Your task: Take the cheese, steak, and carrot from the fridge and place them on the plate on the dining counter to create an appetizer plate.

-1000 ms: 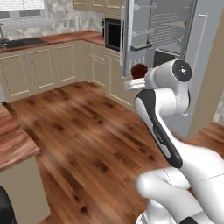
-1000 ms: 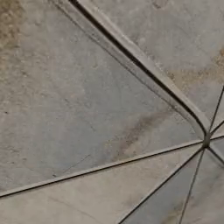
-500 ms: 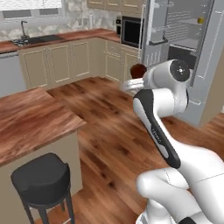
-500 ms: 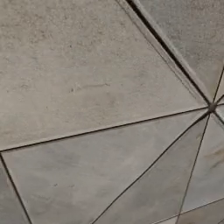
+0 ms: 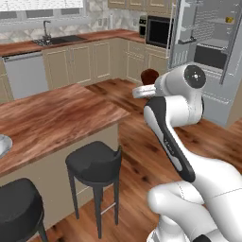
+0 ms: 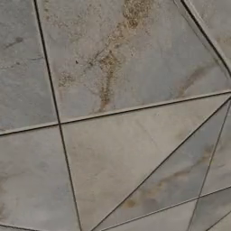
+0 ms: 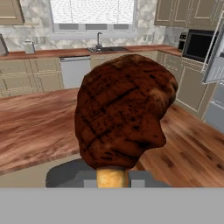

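Note:
The steak, a dark brown-red slab, sits in my gripper, which is shut on it above the wood floor. In the hand view the steak covers the centre and my fingertips show at the bottom. The dining counter stretches to the left of the held steak, and the plate shows as a grey sliver at its far left edge. Behind the arm the fridge stands with its doors open. A small yellow lump, the cheese, rests on an upper shelf there. The carrot is out of view.
Two black stools stand in front of the dining counter. A wall counter with a sink and a black built-in oven line the back. In the right base view, grey tiles sit close in front.
The whole picture has shifted: the base has moved away from the fridge, bringing the dining counter and stools into view. The steak stays in the shut gripper.

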You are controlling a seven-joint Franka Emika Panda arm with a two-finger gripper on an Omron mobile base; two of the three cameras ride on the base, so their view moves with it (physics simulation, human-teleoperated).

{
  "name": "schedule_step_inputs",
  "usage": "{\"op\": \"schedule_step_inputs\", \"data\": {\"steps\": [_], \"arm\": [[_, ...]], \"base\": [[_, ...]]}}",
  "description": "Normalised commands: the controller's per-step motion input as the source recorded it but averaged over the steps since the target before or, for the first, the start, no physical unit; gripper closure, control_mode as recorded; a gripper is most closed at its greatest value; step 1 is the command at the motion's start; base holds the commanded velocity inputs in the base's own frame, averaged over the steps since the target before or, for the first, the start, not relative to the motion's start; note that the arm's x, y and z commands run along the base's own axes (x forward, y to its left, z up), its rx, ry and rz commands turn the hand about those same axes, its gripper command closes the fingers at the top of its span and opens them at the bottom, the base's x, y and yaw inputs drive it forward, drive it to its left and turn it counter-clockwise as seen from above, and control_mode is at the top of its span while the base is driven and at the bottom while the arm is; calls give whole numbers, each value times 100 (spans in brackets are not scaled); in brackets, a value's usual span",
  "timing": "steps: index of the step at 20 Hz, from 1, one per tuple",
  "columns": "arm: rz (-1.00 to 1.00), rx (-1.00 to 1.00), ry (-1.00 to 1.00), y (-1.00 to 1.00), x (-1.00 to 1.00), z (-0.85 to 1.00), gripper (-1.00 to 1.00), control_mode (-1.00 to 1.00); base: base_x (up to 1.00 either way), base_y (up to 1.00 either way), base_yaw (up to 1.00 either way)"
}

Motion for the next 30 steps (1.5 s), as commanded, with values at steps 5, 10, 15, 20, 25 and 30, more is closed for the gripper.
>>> {"op": "schedule_step_inputs", "data": {"steps": [5, 10, 15, 20, 25, 30], "arm": [[0, 0, 0, 0, 0, 0, 100, 100], [0, 0, 0, 0, 0, 0, 100, 100], [0, 0, 0, 0, 0, 0, 100, 100], [0, 0, 0, 0, 0, 0, 100, 100], [0, 0, 0, 0, 0, 0, 100, 100], [0, 0, 0, 0, 0, 0, 100, 100]], "base": [[-30, 100, 0], [5, 99, 9], [71, 69, 17], [98, 50, 15], [67, 43, 14], [46, 54, 9]]}}
